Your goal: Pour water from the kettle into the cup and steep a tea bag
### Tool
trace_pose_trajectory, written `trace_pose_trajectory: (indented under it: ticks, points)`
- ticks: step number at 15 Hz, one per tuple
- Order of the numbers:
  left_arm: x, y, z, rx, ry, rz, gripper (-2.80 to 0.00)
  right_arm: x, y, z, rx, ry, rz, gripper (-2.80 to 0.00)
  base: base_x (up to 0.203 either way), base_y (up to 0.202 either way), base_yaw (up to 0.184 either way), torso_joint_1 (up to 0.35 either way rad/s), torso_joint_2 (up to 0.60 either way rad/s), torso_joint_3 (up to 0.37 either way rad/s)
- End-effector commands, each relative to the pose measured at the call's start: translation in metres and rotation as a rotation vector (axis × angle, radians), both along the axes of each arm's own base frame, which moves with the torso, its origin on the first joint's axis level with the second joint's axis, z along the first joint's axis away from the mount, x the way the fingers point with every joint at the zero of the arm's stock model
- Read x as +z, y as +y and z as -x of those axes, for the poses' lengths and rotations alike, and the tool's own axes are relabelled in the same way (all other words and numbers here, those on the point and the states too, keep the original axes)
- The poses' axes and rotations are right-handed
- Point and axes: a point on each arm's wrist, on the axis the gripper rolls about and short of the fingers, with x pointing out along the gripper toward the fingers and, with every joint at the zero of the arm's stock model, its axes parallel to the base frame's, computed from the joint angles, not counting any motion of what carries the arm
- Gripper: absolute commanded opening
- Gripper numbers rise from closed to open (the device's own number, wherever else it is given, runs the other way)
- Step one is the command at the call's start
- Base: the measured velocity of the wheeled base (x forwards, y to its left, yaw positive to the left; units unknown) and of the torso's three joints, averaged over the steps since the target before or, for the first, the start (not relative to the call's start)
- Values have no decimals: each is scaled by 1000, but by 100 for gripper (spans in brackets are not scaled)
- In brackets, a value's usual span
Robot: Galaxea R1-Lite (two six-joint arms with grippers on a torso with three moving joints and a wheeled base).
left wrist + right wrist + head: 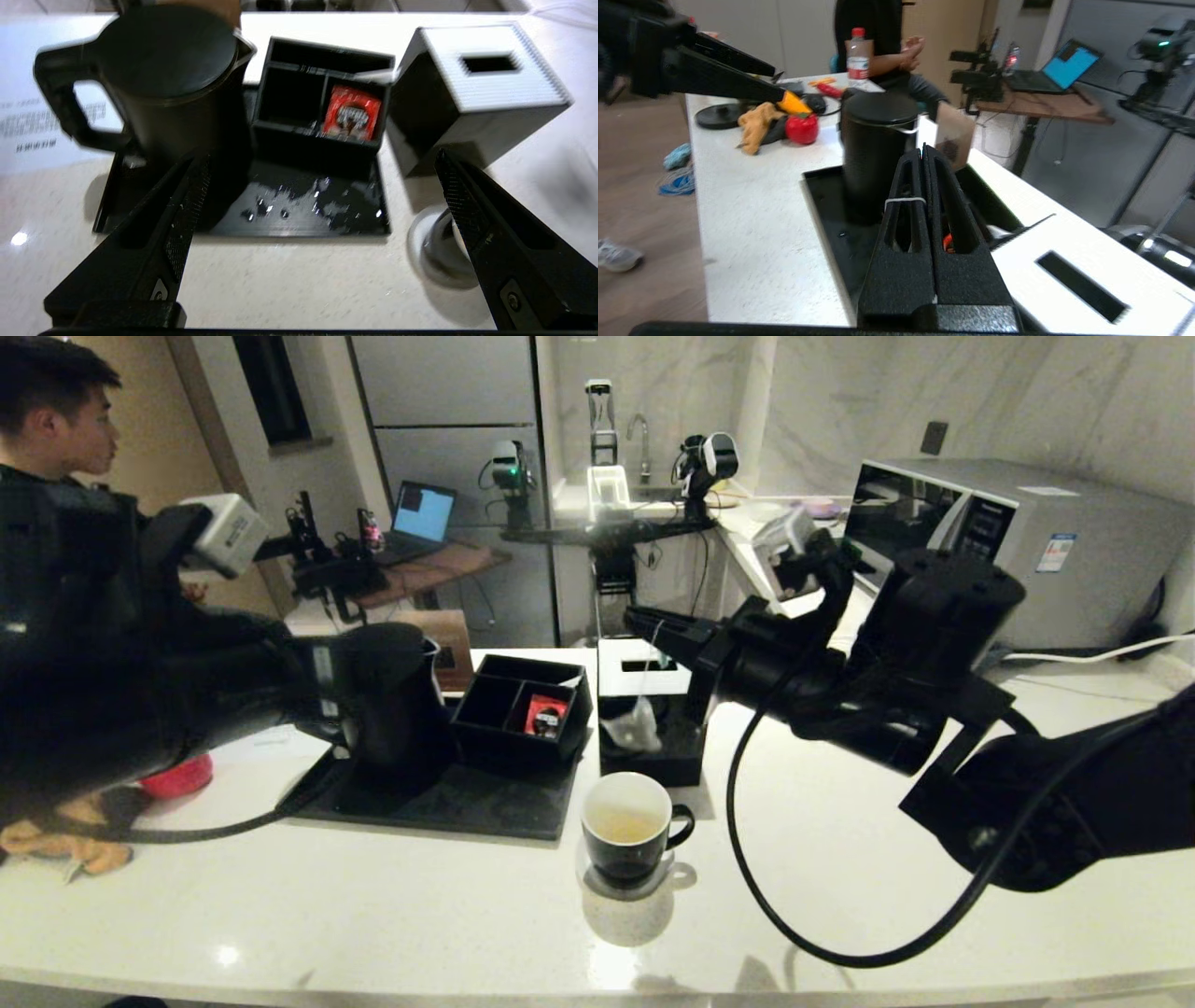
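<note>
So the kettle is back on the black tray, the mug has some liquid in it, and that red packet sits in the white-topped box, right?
Not quite. The red packet lies in the black divided organizer next to the kettle, as the left wrist view shows. The kettle does stand on the black tray, and the mug holds pale liquid.

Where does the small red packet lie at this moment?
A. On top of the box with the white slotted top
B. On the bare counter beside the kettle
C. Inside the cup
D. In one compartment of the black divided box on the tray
D: the red packet lies inside a compartment of the black divided box, which stands on the black tray next to the kettle.
</note>
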Motion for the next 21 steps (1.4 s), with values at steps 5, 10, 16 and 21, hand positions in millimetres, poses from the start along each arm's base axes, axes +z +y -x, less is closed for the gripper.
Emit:
trace_pose_trajectory:
  ticks: [5,10,16,21]
  points:
    - [-27,15,3,75,92,8,0,-28,10,-2,21,55,44,-280,0,0,0,0,0,0]
    - [-37,16,5,91,130,26,0,-51,7,3,23,91,68,-280,0,0,0,0,0,0]
    - [-38,16,5,91,134,24,0,-62,3,9,26,104,77,-280,0,0,0,0,0,0]
    - [-38,16,5,92,134,24,0,-51,7,4,28,81,58,-280,0,0,0,0,0,0]
